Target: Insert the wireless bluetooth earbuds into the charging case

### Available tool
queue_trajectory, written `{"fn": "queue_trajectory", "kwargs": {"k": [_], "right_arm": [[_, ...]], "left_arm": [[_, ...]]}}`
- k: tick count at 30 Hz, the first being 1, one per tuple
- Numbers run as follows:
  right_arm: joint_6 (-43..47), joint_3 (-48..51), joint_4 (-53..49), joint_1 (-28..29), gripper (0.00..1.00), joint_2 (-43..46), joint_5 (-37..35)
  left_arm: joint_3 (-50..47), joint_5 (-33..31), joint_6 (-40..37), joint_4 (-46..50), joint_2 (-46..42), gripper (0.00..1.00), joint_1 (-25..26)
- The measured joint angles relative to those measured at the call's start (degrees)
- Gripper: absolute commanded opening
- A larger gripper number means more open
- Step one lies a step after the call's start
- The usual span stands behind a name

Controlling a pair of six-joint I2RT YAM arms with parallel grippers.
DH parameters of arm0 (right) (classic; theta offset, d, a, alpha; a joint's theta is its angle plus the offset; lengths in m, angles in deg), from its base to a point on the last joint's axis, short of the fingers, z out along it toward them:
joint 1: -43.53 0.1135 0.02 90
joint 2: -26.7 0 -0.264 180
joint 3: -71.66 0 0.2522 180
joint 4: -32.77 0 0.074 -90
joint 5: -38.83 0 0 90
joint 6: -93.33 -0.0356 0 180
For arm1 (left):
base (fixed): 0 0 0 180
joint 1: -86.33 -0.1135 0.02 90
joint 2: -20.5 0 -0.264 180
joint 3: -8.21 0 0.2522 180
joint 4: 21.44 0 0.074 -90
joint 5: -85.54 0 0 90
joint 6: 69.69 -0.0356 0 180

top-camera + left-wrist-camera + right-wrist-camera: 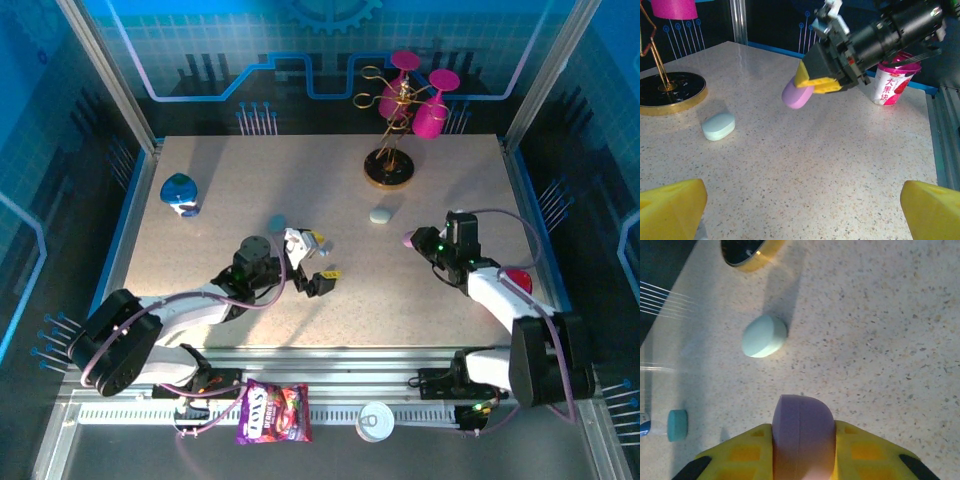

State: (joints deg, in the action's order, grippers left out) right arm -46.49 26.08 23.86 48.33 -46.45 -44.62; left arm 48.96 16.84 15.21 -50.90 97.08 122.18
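L claw (314, 262) wide open, nothing in it, over mid-table (180, 250) | R claw (412, 241) clamped on purple case (797, 95), case end pokes out past yellow fingertips (745, 455) | mint case (381, 214) lies flat, btw R claw & gold stand base (389, 172) | teal case (275, 222) near L claw, not touching

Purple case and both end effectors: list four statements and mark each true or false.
1. The right end effector grips the purple case. True.
2. The left end effector is shut on the mint case. False: its jaws stand open and empty; the mint case lies on the table.
3. The purple case is open. False: it is closed.
4. The mint case lies near the gold stand base, not touching it. True.
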Motion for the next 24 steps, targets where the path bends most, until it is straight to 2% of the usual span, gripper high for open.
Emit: {"fn": "queue_trajectory", "kwargs": {"k": [9,12,18,24], "right_arm": [[-0.04,-0.17,6.34,-3.04,0.21,-11.32,3.1],[-0.24,-0.57,9.25,-4.28,0.25,-13.73,4.63],[-0.22,-0.66,10.88,-5.66,0.55,-14.75,5.92],[3.76,-0.76,4.24,-5.86,0.79,-8.09,4.59]], "left_arm": [[1.6,-0.11,0.7,0.11,0.42,0.99,0.0],[1.9,-0.22,0.7,0.13,0.48,0.99,0.0],[2.8,-2.45,0.79,1.88,0.48,0.99,0.0],[6.43,-7.06,0.9,10.1,0.17,0.99,0.0]]}}
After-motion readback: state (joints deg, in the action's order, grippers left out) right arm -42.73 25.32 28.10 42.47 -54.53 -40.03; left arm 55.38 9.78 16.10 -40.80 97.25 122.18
